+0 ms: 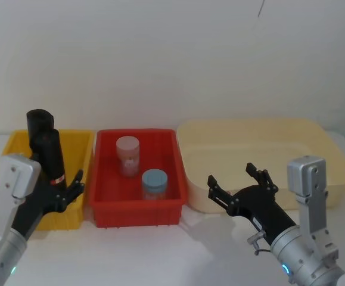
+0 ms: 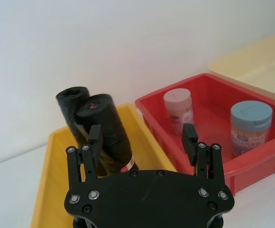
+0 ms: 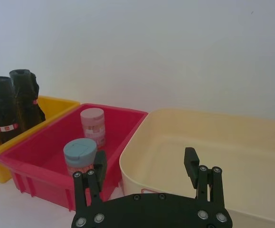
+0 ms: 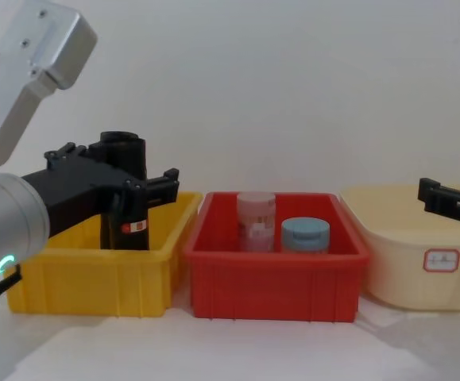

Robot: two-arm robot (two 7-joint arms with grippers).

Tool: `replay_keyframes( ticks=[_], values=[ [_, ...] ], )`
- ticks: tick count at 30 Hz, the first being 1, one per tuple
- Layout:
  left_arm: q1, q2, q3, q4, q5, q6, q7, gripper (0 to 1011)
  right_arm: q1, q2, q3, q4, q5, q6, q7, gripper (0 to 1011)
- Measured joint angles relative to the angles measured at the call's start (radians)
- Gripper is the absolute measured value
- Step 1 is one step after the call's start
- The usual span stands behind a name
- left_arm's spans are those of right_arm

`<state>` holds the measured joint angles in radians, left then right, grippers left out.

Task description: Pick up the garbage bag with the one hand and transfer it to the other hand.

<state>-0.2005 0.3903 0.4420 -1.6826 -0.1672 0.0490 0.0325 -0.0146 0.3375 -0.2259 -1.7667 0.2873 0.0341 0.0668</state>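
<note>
Left hand (image 1: 62, 182): fingers spread wide, one on each side of the tall black labelled garbage bag roll (image 1: 50, 154), not clamped. The roll stands upright in the yellow plastic bin (image 1: 81, 149), against a second black roll (image 1: 39, 122). Right hand (image 1: 230, 174): fingers spread open, above the white bench (image 1: 160, 256), just before the cream plastic tub (image 1: 249, 125).

Garbage bag (image 2: 108, 133): foot hidden behind the body of the left gripper (image 2: 142, 135); the print on its label band is too small to read.
Second black roll (image 2: 71, 102): lower part hidden behind the garbage bag.
Right gripper (image 1: 232, 174): in the chest view, cut off by the right edge.
Yellow bin (image 4: 94, 262): left end covered by the left arm (image 4: 7, 214).
Cream tub (image 4: 396, 238): right end cut off; the writing on its white sticker (image 4: 441, 259) is not readable.
Pink-lidded jar (image 4: 256, 222), blue-lidded jar (image 4: 305, 236): lower parts hidden behind the wall of the red bin (image 4: 277, 274).
</note>
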Motion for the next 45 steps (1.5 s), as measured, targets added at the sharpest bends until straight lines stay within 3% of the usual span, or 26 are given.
replay_keyframes(
  ticks=[11, 22, 45],
  values=[
    [0.056, 0.006, -0.040, -0.053, -0.001, 0.030, 0.036, 1001, 0.000, 0.000, 0.000, 0.000, 0.000, 0.000, 0.000, 1002],
    [0.072, -0.007, -0.075, -0.040, -0.040, 0.020, 0.025, 1001, 0.000, 0.000, 0.000, 0.000, 0.000, 0.000, 0.000, 1002],
    [-0.020, -0.055, -0.102, 0.113, -0.120, -0.034, -0.103, 1001, 0.000, 0.000, 0.000, 0.000, 0.000, 0.000, 0.000, 1001]
  ],
)
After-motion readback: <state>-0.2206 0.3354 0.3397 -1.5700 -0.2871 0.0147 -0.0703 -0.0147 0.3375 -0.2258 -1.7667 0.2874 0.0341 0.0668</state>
